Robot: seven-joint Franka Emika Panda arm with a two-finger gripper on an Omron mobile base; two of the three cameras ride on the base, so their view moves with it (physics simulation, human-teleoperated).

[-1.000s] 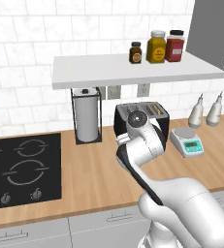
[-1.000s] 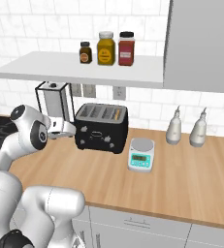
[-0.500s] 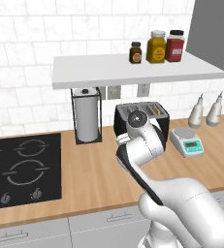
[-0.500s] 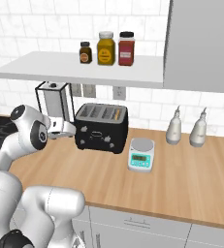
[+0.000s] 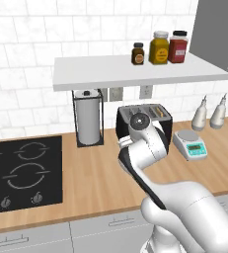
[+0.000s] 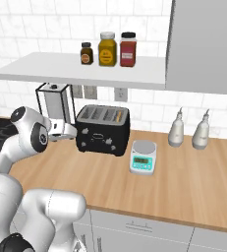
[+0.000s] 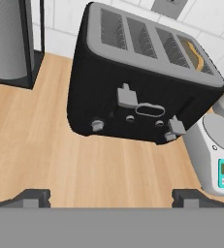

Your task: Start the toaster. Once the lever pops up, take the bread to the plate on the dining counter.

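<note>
1. Toaster [image 7: 142, 82] stands on the wall counter [image 7: 60, 160] between the paper-towel holder [image 6: 56, 106] and the scale [image 6: 143, 156]; its right lever looks pressed, so it seems started.
2. Bread [image 7: 195, 52] sits in an end slot.
3. Gripper [image 7: 111, 196] faces the toaster's front, apart from it, fingers spread, holding nothing.
4. Left: waiting, carrying the bread to the plate.

Toaster [image 6: 102, 130], scale [image 6: 143, 157] on counter [image 6: 193, 177]
</note>
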